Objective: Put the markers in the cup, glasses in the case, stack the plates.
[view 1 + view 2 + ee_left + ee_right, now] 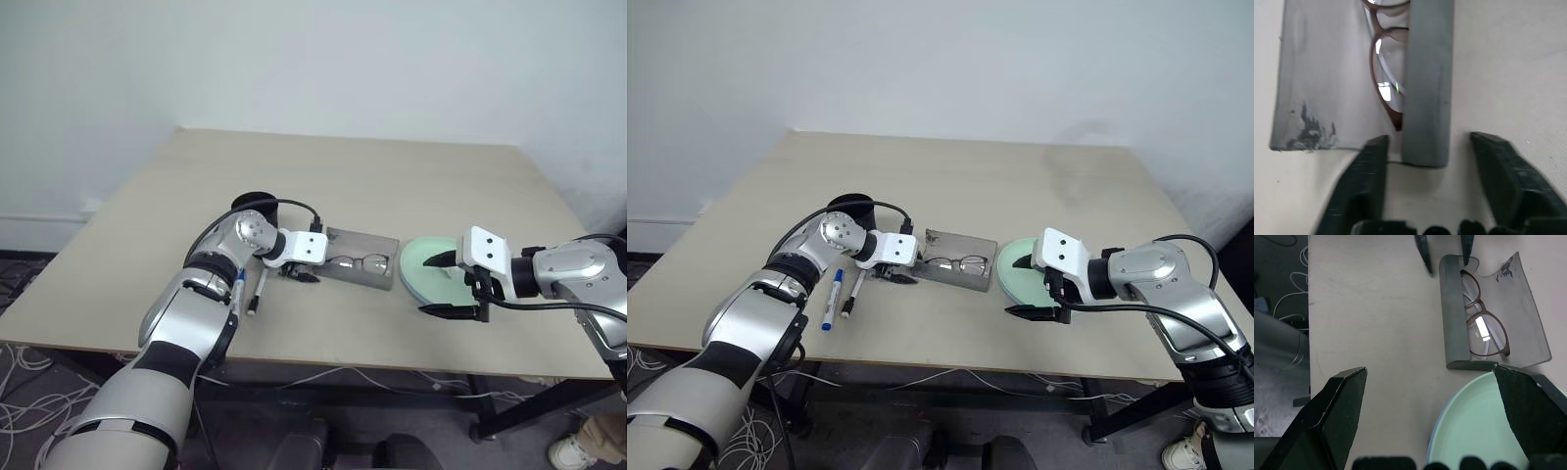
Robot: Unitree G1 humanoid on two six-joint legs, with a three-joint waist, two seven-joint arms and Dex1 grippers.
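The case [1426, 83] lies nearest, its raised grey wall running straight away from the left gripper [1432, 169], whose two fingers stand apart on either side of the wall's end, not clamped on it as far as I can tell. The glasses [1484, 328] lie inside the open case, long axis along that wall. So the left arm is the nearer; closing the case looks to be its job. The right gripper [1442, 401] hangs spread wide and empty over the plates [426, 266], mint on blue, just beside the case. The markers [843, 294] lie on the table [392, 166], the cup [848, 206] behind. No readable writing.
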